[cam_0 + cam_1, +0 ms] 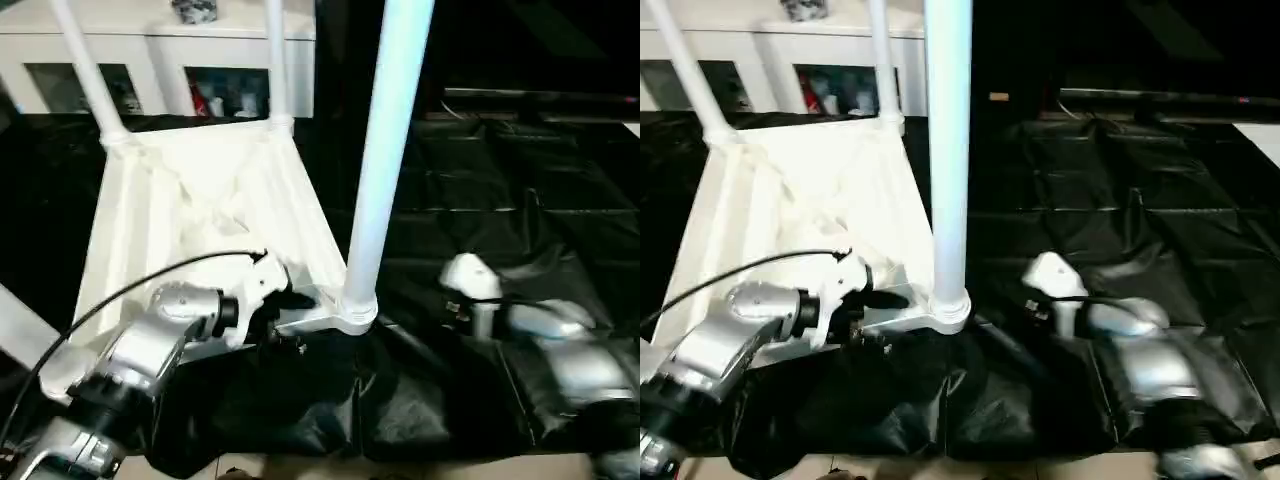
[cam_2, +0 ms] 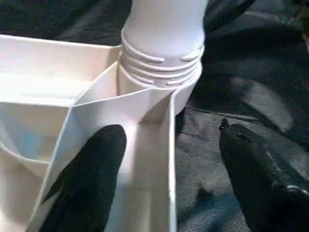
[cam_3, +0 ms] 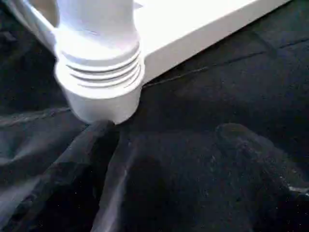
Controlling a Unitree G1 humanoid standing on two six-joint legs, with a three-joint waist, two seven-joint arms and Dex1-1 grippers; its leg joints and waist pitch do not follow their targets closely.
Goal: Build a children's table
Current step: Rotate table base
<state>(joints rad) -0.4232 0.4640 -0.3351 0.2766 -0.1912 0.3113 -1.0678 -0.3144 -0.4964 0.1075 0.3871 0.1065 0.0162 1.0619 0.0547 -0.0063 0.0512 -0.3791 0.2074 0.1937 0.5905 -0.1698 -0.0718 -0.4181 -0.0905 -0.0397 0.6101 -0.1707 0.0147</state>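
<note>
The white tabletop [image 1: 200,190] lies upside down on the black sheet, ribs facing up. Two legs [image 1: 88,70] stand in its far corner sockets. A third leg [image 1: 385,150] stands upright in the near right socket [image 1: 355,312]. Another white tube [image 1: 18,330] crosses the left edge, its foot behind my left forearm. My left gripper [image 2: 169,129] is open astride the near rim beside that socket, one finger [image 2: 91,179] inside the tabletop and one over the sheet. My right gripper [image 3: 166,130] is open low over the sheet, one fingertip [image 3: 96,133] close to the socket's base [image 3: 101,96].
A white glass-fronted cabinet [image 1: 150,60] stands behind the tabletop. The crumpled black sheet [image 1: 520,200] covers the ground to the right and front. A black cable [image 1: 150,280] arcs over my left forearm. A pale floor strip [image 1: 400,470] shows at the near edge.
</note>
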